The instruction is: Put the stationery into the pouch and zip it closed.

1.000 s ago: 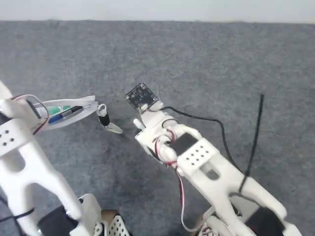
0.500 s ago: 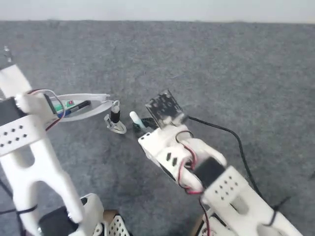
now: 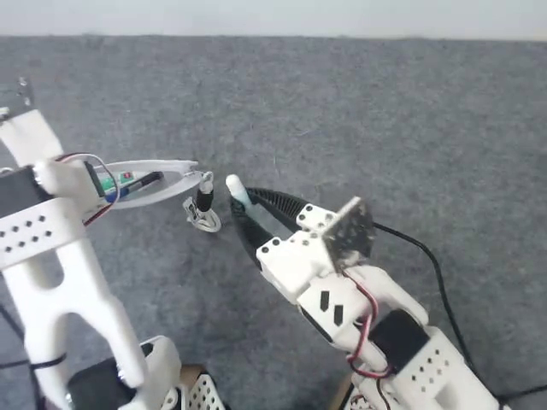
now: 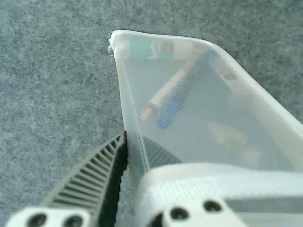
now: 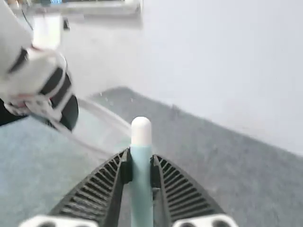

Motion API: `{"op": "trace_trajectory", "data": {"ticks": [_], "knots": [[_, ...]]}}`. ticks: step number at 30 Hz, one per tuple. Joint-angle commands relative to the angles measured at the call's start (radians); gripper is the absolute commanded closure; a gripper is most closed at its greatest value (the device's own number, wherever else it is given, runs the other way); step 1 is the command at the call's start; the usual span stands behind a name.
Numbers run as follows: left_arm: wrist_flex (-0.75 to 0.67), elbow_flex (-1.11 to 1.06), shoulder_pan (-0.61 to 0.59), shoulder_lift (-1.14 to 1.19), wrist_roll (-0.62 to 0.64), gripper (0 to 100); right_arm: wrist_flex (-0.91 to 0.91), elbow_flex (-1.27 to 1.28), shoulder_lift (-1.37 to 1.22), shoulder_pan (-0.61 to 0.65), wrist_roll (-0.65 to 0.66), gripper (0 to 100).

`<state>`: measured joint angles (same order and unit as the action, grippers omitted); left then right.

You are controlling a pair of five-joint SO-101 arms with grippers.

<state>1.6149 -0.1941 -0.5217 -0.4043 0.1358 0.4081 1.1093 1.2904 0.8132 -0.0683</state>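
Surface (image 3: 385,111): grey, felt-like covering with a fine mottled texture, running across the whole work area. A pale plain wall (image 3: 273,17) borders its far edge. In the right wrist view the same white wall rises directly behind the grey covering.

Left gripper (image 4: 131,142): clamped on one end of the pouch (image 4: 189,109), with the pouch wall pinched between the two black ribbed fingers. The pouch is translucent white and is held off the covering at the left of the table, long axis roughly level, its mouth slightly parted. Through its side, a cream-barrelled pen (image 4: 168,90) and a blue item (image 4: 171,106) lie at a slant, with something green at the far end. A dark zip pull (image 3: 203,203) hangs from the pouch end nearest the other arm, and a pale ring (image 3: 203,224) below it is at or just above the covering; contact cannot be judged.

Right gripper (image 3: 243,205): closed tight on a teal pen (image 3: 233,185) with a white rounded cap. The cap projects past the fingertips and points toward the pouch end. Cap is just beside the zip pull, not touching it.

A black cable (image 3: 427,256) trails from the right arm across the covering.
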Motion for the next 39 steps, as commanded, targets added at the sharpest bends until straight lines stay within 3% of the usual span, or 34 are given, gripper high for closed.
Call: {"op": "trace_trajectory", "data": {"ticks": [1,6,21,30,39], "knots": [[-0.018,0.015,0.014,-0.014,0.017,99,-0.111,-0.011,0.038,0.024,-0.003,99.2],[-0.025,-0.005,0.017,-0.014,0.017,99,-0.243,-0.011,0.036,0.090,0.005,99.2],[-0.021,-0.010,0.026,-0.014,0.017,99,-0.610,-0.011,-0.038,0.389,0.325,99.2],[-0.020,-0.012,0.025,-0.014,0.017,99,-0.975,-0.014,-0.302,0.392,0.368,99.2],[-0.032,-0.027,0.025,-0.014,0.017,99,-1.356,-0.017,-0.524,0.277,0.371,99.2]]}}
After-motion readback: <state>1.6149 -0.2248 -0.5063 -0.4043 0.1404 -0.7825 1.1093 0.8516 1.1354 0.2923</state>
